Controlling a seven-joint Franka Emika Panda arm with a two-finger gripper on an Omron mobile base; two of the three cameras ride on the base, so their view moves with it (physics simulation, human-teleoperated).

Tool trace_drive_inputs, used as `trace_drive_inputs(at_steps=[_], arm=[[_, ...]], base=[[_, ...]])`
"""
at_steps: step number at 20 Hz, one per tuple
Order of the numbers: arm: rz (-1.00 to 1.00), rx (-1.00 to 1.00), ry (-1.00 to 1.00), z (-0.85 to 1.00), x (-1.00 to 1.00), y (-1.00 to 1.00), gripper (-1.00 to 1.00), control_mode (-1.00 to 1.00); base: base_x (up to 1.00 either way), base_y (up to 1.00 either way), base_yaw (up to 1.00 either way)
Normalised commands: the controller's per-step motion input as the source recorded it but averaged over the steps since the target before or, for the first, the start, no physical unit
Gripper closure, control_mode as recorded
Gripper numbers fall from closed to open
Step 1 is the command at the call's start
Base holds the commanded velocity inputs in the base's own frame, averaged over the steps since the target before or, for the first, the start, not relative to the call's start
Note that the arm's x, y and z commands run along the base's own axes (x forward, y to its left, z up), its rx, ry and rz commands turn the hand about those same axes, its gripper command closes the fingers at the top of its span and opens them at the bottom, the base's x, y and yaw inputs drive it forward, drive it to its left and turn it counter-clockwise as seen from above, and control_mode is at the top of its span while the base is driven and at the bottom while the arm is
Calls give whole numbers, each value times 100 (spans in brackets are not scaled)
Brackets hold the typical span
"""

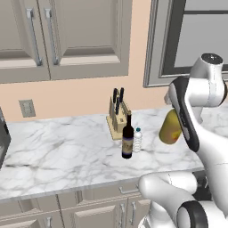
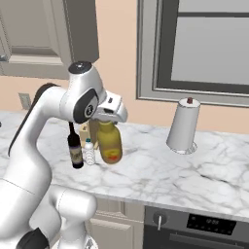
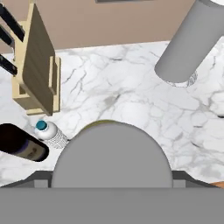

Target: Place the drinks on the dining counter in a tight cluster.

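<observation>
Marble table (image 1: 62, 151) under grey wall cabinets (image 1: 67, 35) carries a knife block (image 1: 118, 118), with the wine bottle (image 1: 128, 139) and water bottle (image 1: 137, 140) standing just in front of it, side by side. To their right, the jaws, spread wide, clasp the amber bottle's (image 2: 110, 142) top, holding it upright just above the marble, near a paper towel roll (image 2: 183, 125).

Wine bottle (image 1: 127, 140) just left of water bottle (image 1: 137, 140), knife block (image 1: 118, 115) behind both.

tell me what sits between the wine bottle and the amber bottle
The small water bottle stands between the wine bottle and the amber bottle, close by the wine bottle. The right base view shows it best.
</observation>
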Motion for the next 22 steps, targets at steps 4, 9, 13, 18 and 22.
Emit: trace_drive_inputs(at_steps=[4, 9, 13, 18, 22], arm=[[0, 0, 0, 38, -46, 6, 100, -100], [0, 0, 0, 0, -4, 0, 100, -100], [0, 0, 0, 0, -2, 0, 100, 100], [0, 0, 0, 0, 0, 0, 100, 100], [0, 0, 0, 0, 0, 0, 100, 100]], base=[[0, 0, 0], [0, 0, 0], [-6, 0, 0], [-96, 0, -3], [-95, 6, 2]])
